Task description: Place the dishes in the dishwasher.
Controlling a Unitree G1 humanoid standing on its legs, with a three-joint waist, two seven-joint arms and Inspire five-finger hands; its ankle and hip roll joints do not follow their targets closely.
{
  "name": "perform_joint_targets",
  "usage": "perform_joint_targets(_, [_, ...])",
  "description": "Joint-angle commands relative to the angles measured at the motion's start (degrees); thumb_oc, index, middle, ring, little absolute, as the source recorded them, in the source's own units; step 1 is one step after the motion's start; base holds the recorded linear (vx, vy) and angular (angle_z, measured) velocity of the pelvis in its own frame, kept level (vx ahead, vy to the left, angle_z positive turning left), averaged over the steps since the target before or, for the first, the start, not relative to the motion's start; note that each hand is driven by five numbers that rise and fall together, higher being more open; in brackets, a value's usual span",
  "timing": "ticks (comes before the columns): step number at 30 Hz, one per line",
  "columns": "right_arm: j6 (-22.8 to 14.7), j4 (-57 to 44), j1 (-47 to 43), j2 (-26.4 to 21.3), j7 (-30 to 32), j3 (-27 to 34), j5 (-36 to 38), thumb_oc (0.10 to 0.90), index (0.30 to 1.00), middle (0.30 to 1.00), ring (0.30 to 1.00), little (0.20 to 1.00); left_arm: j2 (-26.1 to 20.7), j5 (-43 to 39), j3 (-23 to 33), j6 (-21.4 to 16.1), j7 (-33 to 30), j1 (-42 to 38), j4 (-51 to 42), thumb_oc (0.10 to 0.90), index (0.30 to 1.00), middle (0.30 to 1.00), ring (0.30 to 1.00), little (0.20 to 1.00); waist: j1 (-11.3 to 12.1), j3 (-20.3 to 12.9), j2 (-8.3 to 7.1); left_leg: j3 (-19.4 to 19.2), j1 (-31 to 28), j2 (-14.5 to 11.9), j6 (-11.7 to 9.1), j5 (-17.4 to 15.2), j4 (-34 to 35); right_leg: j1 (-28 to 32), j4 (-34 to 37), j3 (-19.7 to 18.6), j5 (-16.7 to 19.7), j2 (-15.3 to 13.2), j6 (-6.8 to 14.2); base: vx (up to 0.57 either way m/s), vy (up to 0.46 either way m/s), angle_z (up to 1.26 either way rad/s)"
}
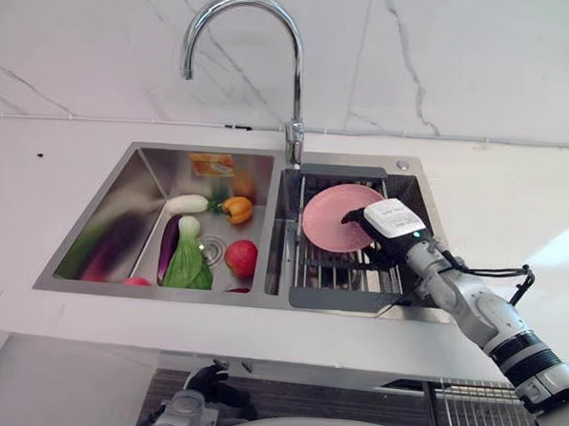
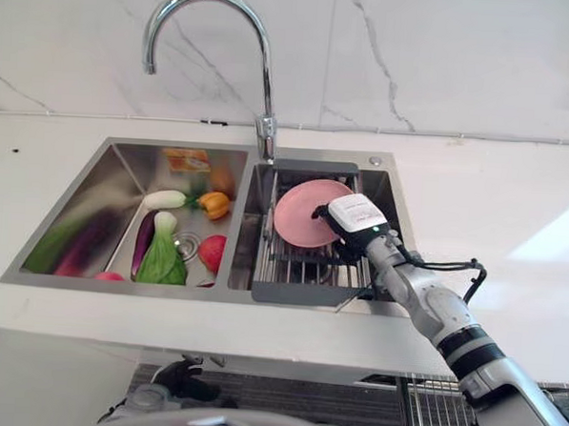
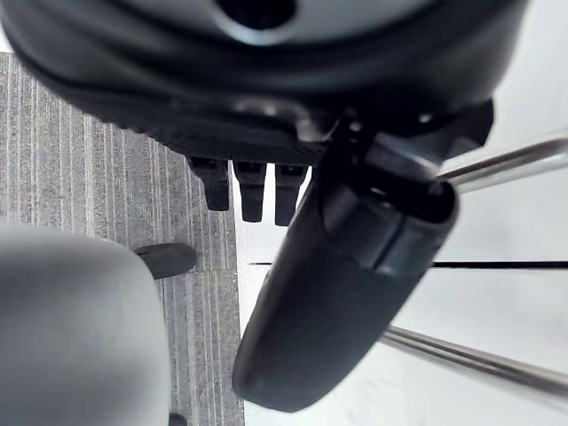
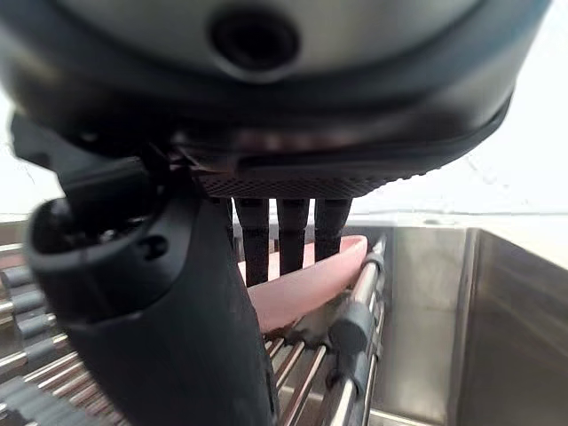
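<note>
Pink plate (image 1: pixel 334 218) on the wire rack (image 1: pixel 334 269) in the right basin of the sink (image 1: pixel 113 204), toward its back edge. Right hand (image 1: pixel 391 225) over the plate's right rim, fingers (image 4: pixel 293 232) straight, touching it. Left hand (image 3: pixel 337 266) low, below the counter edge, fingers relaxed, holding nothing.

No text, number or sign can be read anywhere in these views. The white cover on the back of the right hand (image 1: pixel 393 219) carries a few dark marks, too small to make out. The orange-yellow item at the back of the sink (image 1: pixel 104 204) may bear print, but it is too blurred to tell.
</note>
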State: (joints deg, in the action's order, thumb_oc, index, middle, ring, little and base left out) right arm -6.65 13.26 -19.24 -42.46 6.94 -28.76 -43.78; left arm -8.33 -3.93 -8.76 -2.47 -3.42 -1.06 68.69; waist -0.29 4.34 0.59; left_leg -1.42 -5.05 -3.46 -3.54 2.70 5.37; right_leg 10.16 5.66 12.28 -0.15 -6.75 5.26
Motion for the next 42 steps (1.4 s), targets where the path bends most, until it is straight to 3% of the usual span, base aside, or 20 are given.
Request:
perform_joint_targets(1, [1.7, -2.4, -7.0, 1.6, 7.4, 4.3, -1.0, 0.4, 0.3, 0.3, 0.3, 0.3, -0.3, 2.3, -3.9, -0.8, -1.3, -1.0, 4.0, 0.8, 0.9, 0.9, 0.9, 0.9, 2.1, -0.2, -2.86, -2.9, -2.9, -0.6, 0.2, -6.7, -1.0, -0.5, -1.6, -2.5, -2.1, -5.2, 4.0, 0.0, 0.007, 0.05])
perform_joint_targets(12, [1.8, -17.7, -0.3, 5.6, 15.6, 16.5, 9.3, 0.4, 0.3, 0.3, 0.3, 0.3, 0.6, 0.2, -2.0, 0.6, -3.0, -0.7, 5.0, 0.8, 0.9, 0.9, 0.9, 0.9, 0.9, -0.5, -2.49, -3.9, -3.8, -0.5, 0.5, -7.0, -0.9, -0.4, -1.4, -3.4, -1.9, -5.2, 3.9, 0.0, 0.0, 0.0])
perform_joint_targets(17, [0.5, -30.0, 4.1, 4.4, 17.4, 24.6, 11.1, 0.4, 0.3, 0.3, 0.3, 0.3, 0.5, 2.0, -1.3, 1.0, -3.6, -1.2, 4.9, 0.8, 0.9, 0.9, 0.9, 0.9, -0.6, -0.5, -2.42, -4.5, -4.0, -0.7, 0.3, -7.0, -1.0, -0.9, -1.6, -4.2, -2.0, -4.8, 3.8, 0.0, -0.001, -0.01])
perform_joint_targets(21, [-0.5, -38.7, 9.4, 2.6, 21.2, 36.3, 10.8, 0.4, 0.3, 0.3, 0.3, 0.3, 0.6, 3.4, 0.6, 1.1, -3.8, -0.9, 5.3, 0.8, 0.9, 0.9, 0.9, 0.9, -2.7, -0.5, -2.37, -5.4, -4.1, -0.8, 0.5, -7.4, -1.2, -1.6, -1.6, -5.8, -1.7, -4.7, 4.1, 0.0, 0.007, -0.1])
perform_joint_targets(22, [-0.5, -40.2, 12.0, 2.0, 23.6, 42.5, 10.1, 0.4, 0.3, 0.3, 0.3, 0.3, 0.7, 4.1, 0.8, 1.0, -3.5, -0.4, 5.3, 0.8, 0.9, 0.9, 0.9, 0.9, -3.5, -0.6, -2.32, -6.0, -4.5, -0.7, 0.7, -7.8, -1.1, -2.2, -1.7, -6.7, -1.5, -4.6, 4.4, 0.04, 0.025, -0.24])
perform_joint_targets(25, [0.4, -40.5, 16.1, 1.3, 26.4, 50.6, 9.3, 0.4, 0.3, 0.3, 0.3, 0.3, 0.9, 5.5, 1.0, 0.9, -3.2, 0.2, 5.4, 0.8, 0.9, 0.9, 0.9, 0.9, -4.4, -0.7, -2.24, -6.9, -4.7, -0.7, 0.9, -7.9, -0.8, -3.0, -2.0, -7.8, -1.2, -4.6, 4.7, 0.01, 0.02, -0.23])
perform_joint_targets(28, [2.4, -38.3, 20.6, 0.9, 29.8, 60.2, 8.7, 0.4, 0.3, 0.3, 0.3, 0.3, 1.0, 7.1, 1.1, 0.5, -2.4, 0.6, 5.5, 0.8, 0.9, 0.9, 0.9, 0.9, -6.2, -0.8, -2.29, -7.8, -4.9, -0.5, 1.1, -8.3, -0.6, -3.9, -2.1, -9.0, -0.8, -4.5, 5.1, 0.01, 0.022, -0.22])
perform_joint_targets(29, [2.4, -38.5, 21.1, 0.9, 29.9, 60.6, 8.8, 0.4, 0.3, 0.3, 0.3, 0.3, 1.1, 7.1, 0.7, 0.5, -2.3, 0.6, 5.6, 0.8, 0.9, 0.9, 0.9, 0.9, -5.8, -0.9, -2.23, -7.9, -4.8, -0.5, 1.1, -8.3, -0.6, -4.0, -2.1, -9.1, -0.8, -4.5, 5.1, 0.0, 0.046, -0.21])
perform_joint_targets(30, [5.1, -34.1, 24.8, 0.1, 32.2, 65.8, 7.7, 0.4, 0.3, 0.3, 0.3, 0.3, 1.1, 7.6, 1.2, 0.3, -2.3, 0.9, 5.3, 0.8, 0.9, 0.9, 0.9, 0.9, -7.0, -0.7, -2.29, -8.4, -5.1, -0.2, 1.5, -8.7, -0.6, -4.6, -2.9, -10.2, -0.6, -4.7, 5.4, -0.03, 0.059, -0.21])
perform_joint_targets(32, [7.3, -29.4, 27.9, 0.7, 33.2, 68.6, 7.5, 0.4, 0.3, 0.3, 0.3, 0.3, 1.2, 7.5, 1.7, 0.1, -2.4, 0.9, 4.8, 0.8, 0.9, 0.9, 0.9, 0.9, -8.4, -0.2, -2.26, -8.7, -5.2, 0.1, 2.0, -9.0, -0.5, -5.6, -4.2, -11.5, -0.2, -4.9, 5.7, -0.02, 0.085, -0.22])
perform_joint_targets(36, [9.2, -21.4, 32.4, 2.7, 35.3, 69.4, 7.9, 0.4, 0.3, 0.3, 0.3, 0.3, 1.2, 7.6, 2.1, -0.4, -2.5, 0.7, 4.2, 0.8, 0.9, 0.9, 0.9, 0.9, -10.5, 2.4, -2.46, -9.8, -4.5, 1.0, 3.3, -9.3, -0.4, -11.0, -8.6, -15.5, 0.9, -4.7, 6.9, -0.08, 0.12, -0.32])
perform_joint_targets(40, [9.2, -11.5, 31.4, 7.3, 41.0, 66.6, 14.4, 0.4, 0.3, 0.3, 0.3, 0.3, 0.9, 6.8, 1.0, -0.5, -3.5, -0.6, 4.7, 0.8, 0.9, 0.9, 0.9, 0.9, -11.7, 6.0, -3.66, -12.1, -1.2, 2.4, 4.2, -8.8, -0.4, -16.0, -6.5, -18.6, 6.1, -5.1, 8.4, -0.23, 0.12, -0.59])
perform_joint_targets(41, [9.7, -9.1, 31.3, 7.6, 42.2, 65.3, 14.7, 0.4, 0.3, 0.3, 0.3, 0.3, 0.6, 6.5, 0.6, -0.6, -3.7, -1.1, 4.8, 0.8, 0.9, 0.9, 0.9, 0.9, -11.8, 6.9, -3.89, -13.2, 0.0, 2.4, 4.2, -9.0, -0.4, -17.8, -6.2, -17.9, 7.9, -5.2, 8.9, -0.38, 0.063, -0.88])
perform_joint_targets(42, [9.6, -6.0, 31.6, 8.0, 41.8, 61.2, 14.4, 0.4, 0.3, 0.3, 0.3, 0.3, -0.2, 6.1, 1.3, -0.4, -4.1, -1.4, 4.8, 0.8, 0.9, 0.9, 0.9, 0.9, -9.8, 7.0, -3.37, -16.7, 2.4, 1.1, 3.9, -7.8, -0.4, -19.1, -5.2, -10.4, 6.4, -6.0, 8.4, -0.27, 0.044, -1.01])
